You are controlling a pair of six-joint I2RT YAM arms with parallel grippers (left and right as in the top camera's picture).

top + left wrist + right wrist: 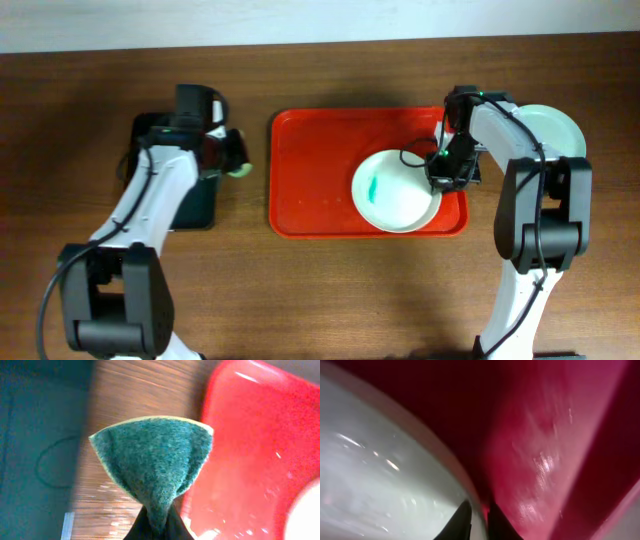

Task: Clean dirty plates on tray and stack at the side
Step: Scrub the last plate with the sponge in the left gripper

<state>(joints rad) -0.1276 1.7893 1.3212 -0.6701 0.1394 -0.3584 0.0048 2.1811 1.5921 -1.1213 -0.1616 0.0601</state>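
Wood table (300, 300), red tray (310, 170) in the centre, smeared plate (395, 195) on it.
Smeared plate sits in the tray's right half, teal smear (374, 186) left of its middle. Right gripper (479, 522) is at its right rim, fingers nearly together, rim pinched between them. Left gripper (228, 152) hangs between black tray (195, 205) and red tray, clamped on a green sponge (152, 460) that fans out past the tips. Right of the tray, a second plate (555, 128) lies on the table, partly under the right arm.
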